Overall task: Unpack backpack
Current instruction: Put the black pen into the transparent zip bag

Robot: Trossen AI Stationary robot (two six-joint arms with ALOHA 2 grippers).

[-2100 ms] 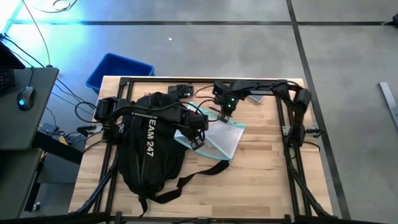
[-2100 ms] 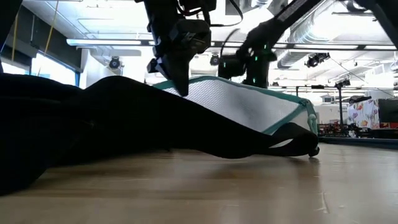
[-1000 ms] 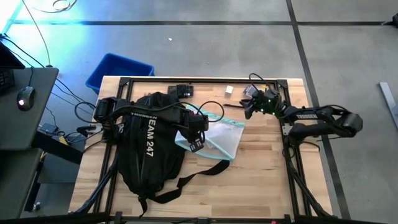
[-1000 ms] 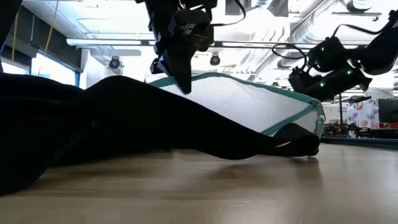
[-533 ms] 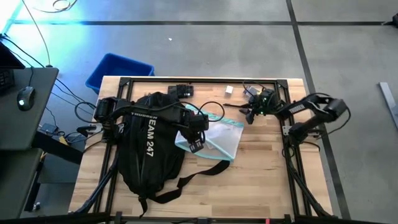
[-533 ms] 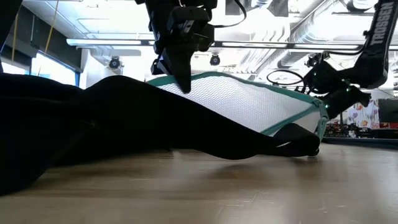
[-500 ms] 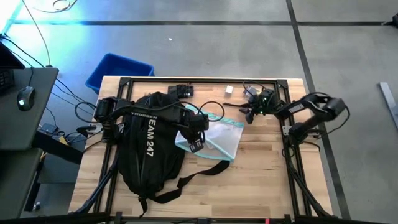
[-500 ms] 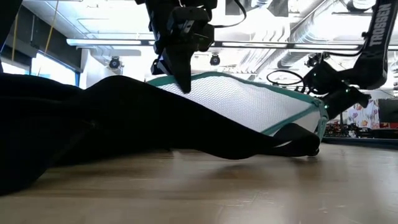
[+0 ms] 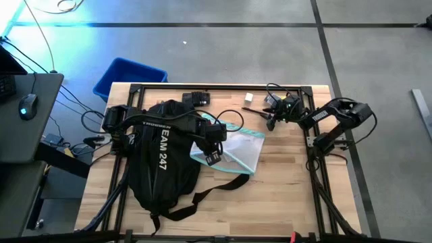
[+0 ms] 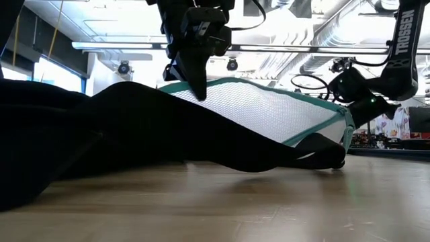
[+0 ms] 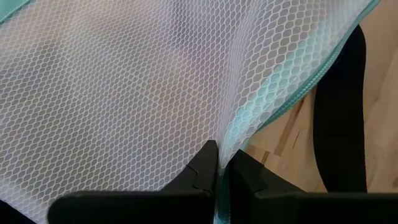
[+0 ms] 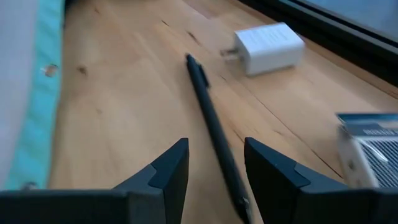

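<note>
Backpack (image 9: pixel 162 158): table's left | Left gripper (image 11: pixel 219 171): clamped on mesh pouch (image 9: pixel 233 150) edge beside it | Right gripper (image 12: pixel 214 163): parted, empty, above pen (image 12: pixel 214 134), far right | Next, likely: grip pen.

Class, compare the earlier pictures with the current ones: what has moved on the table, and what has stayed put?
The right gripper left the mesh pouch, swung away towards the table's right rear, and now hovers open over a black pen near a white charger. The pen already showed on the table earlier. The left gripper stays shut on the pouch's edge; the backpack has not shifted.
</note>
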